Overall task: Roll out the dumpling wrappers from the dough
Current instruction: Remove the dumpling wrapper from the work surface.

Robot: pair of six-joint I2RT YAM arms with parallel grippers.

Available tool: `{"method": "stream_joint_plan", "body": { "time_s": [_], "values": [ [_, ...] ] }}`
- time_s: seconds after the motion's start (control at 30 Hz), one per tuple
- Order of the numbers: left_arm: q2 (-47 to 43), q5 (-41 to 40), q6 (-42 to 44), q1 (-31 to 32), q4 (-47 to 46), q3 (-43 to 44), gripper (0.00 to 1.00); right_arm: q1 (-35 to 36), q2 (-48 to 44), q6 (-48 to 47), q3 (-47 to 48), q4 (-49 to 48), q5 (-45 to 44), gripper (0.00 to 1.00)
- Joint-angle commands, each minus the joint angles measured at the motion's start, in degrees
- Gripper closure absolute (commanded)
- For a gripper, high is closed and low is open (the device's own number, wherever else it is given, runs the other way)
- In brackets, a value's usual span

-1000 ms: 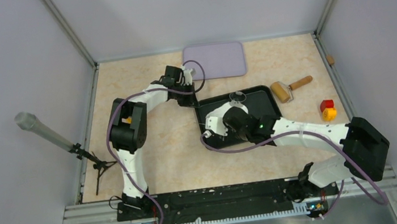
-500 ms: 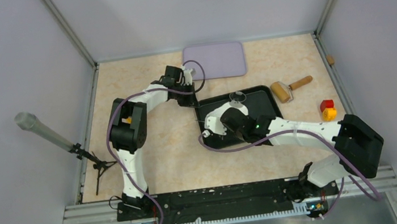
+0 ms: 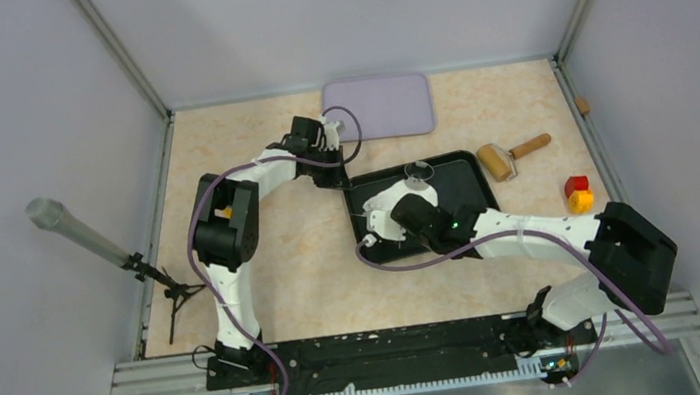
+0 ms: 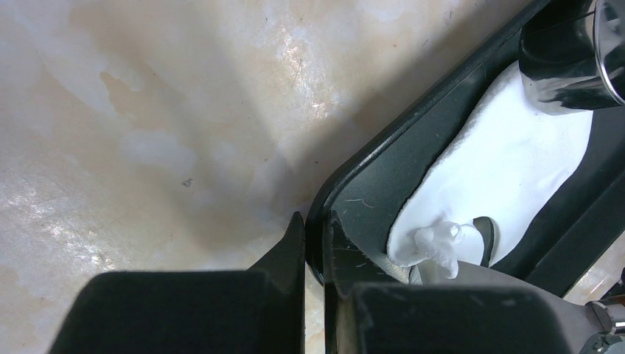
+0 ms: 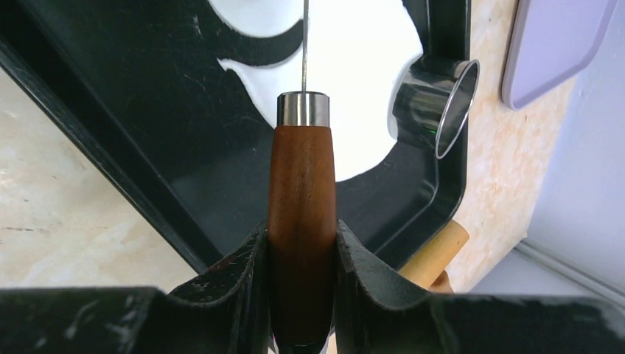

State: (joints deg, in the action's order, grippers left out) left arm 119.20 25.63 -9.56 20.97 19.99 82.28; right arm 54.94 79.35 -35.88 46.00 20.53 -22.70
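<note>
Top view: left gripper [image 3: 343, 176] at the far left corner of the black tray [image 3: 464, 171]; right gripper [image 3: 377, 224] over the tray, flattened dough [image 3: 406, 192] just beyond it. Left wrist: fingers [image 4: 284, 251] pinched tight on the tray rim, dough ahead to their right, under a metal ring [image 4: 564, 51]. Right wrist: jaws clamped on a wooden handle [image 5: 302, 221], its thin blade [image 5: 304, 44] pointing ahead over the dough.

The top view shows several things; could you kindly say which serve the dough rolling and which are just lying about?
For the job: dough, black tray, ring cutter, wooden-handled tool, rolling pin.
Lying about: purple mat, red and yellow blocks, grey stand.
</note>
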Motion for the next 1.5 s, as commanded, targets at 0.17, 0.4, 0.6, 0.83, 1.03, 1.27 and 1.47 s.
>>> {"method": "stream_joint_plan", "body": {
  "time_s": [0.17, 0.4, 0.6, 0.83, 1.03, 1.27, 1.47],
  "values": [
    [-0.36, -4.80, 0.46, -0.04, 4.18, -2.29, 1.00, -1.23, 1.32, -2.30, -1.00, -2.13, -8.46, 1.00],
    [-0.28, -4.82, 0.51, 0.10, 4.40, -2.39, 1.00, -1.73, 2.02, -2.91, -0.33, -4.48, -11.06, 1.00],
    [-0.45, -4.89, 0.60, 0.10, 4.45, -2.62, 1.00, -2.18, 3.36, -3.14, -0.03, -5.08, -12.42, 1.00],
    [-0.46, -4.97, 0.47, 0.08, 4.44, -2.71, 1.00, -4.27, 3.28, -3.69, -0.03, -4.46, -12.81, 1.00],
    [-0.76, -5.22, 0.51, 0.13, 4.22, -2.92, 1.00, -7.54, 3.22, -5.04, -0.05, -5.23, -12.24, 1.00],
    [-0.96, -5.40, 0.51, 0.24, 4.18, -3.06, 1.00, -8.69, 2.95, -5.58, 0.92, -5.15, -12.15, 1.00],
    [-0.92, -5.41, 0.51, 0.24, 4.03, -3.14, 1.00, -9.07, -2.17, 0.49, 6.19, 0.80, -2.56, 1.00]
  ]
}}
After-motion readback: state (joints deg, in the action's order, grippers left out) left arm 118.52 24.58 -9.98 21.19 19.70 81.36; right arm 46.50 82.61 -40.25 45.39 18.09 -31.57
